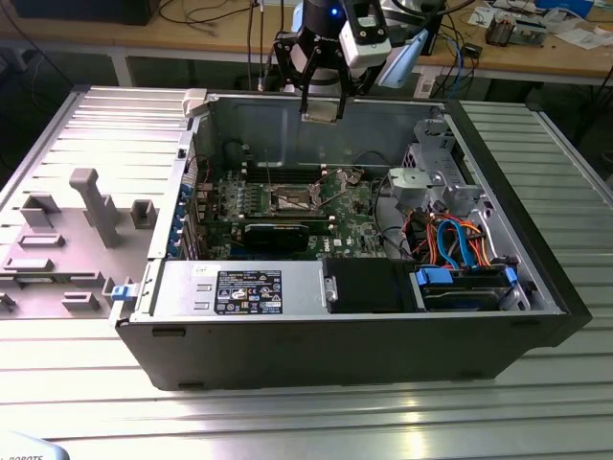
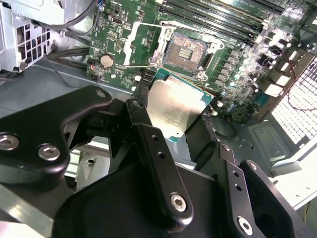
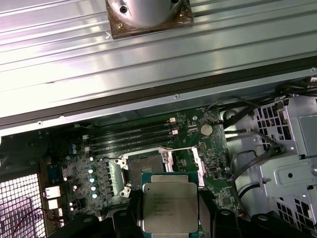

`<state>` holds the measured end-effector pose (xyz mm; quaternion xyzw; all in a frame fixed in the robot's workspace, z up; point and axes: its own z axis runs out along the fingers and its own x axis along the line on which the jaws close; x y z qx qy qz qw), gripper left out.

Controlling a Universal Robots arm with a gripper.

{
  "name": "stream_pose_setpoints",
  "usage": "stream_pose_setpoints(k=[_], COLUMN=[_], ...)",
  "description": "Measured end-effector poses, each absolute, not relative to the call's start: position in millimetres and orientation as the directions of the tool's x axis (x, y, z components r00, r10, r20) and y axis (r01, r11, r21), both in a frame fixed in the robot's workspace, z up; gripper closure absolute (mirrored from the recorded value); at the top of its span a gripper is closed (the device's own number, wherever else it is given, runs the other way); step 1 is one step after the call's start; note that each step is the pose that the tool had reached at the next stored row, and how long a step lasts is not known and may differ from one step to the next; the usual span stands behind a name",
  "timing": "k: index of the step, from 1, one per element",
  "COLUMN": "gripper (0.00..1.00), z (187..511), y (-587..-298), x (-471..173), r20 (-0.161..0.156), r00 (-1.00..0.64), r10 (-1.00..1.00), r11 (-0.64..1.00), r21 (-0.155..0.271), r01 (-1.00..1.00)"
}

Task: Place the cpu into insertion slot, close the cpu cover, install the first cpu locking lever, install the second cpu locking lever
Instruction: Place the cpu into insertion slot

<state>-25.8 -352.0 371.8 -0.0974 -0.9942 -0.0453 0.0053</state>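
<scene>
The gripper [image 1: 322, 107] hangs above the open computer case [image 1: 335, 350], clamped on the cpu [image 2: 173, 106]. The chip sits flat between the two black fingers [image 2: 197, 135], pinched at opposite edges, its silver top showing in both wrist views. Below it, well apart, the insertion slot [image 2: 185, 51] lies bare on the motherboard [image 2: 237, 74] — its cpu cover [image 2: 132, 44] seems swung open beside it.

Strong overhead light glared off the ribbed counter [image 3: 148, 64] beyond the hand [image 3: 171, 218]; the cpu [image 3: 170, 203] it held shone dully, and the motherboard [image 3: 208, 148] below the hand lay dimmer.
</scene>
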Motion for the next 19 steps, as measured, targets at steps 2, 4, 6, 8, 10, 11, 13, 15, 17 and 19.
stream_pose_setpoints(k=[2,4,6,8,10,11,13,15,17,19], gripper=[0.46,0.46,0.46,0.46,0.46,0.46,0.46,0.46,0.46,0.46], z=[371.8,371.8,371.8,371.8,371.8,371.8,371.8,371.8,371.8,371.5], y=[-352.0,-352.0,-352.0,-352.0,-352.0,-352.0,-352.0,-352.0,-352.0,-352.0], x=[-25.8,-25.8,-25.8,-25.8,-25.8,-25.8,-25.8,-25.8,-25.8,-25.8], r20=[0.019,0.019,0.019,0.019,0.019,0.019,0.019,0.019,0.019,0.019], r00=[-0.981,-0.981,-0.981,-0.981,-0.981,-0.981,-0.981,-0.980,-0.980,-0.977], r10=[0.195,0.195,0.195,0.195,0.195,0.195,0.196,0.196,0.197,0.214], r11=[0.977,0.977,0.976,0.976,0.976,0.976,0.976,0.976,0.976,0.973], r21=[0.089,0.089,0.089,0.089,0.089,0.089,0.089,0.089,0.089,0.089], r01=[0.196,0.196,0.196,0.196,0.196,0.196,0.196,0.197,0.197,0.215])
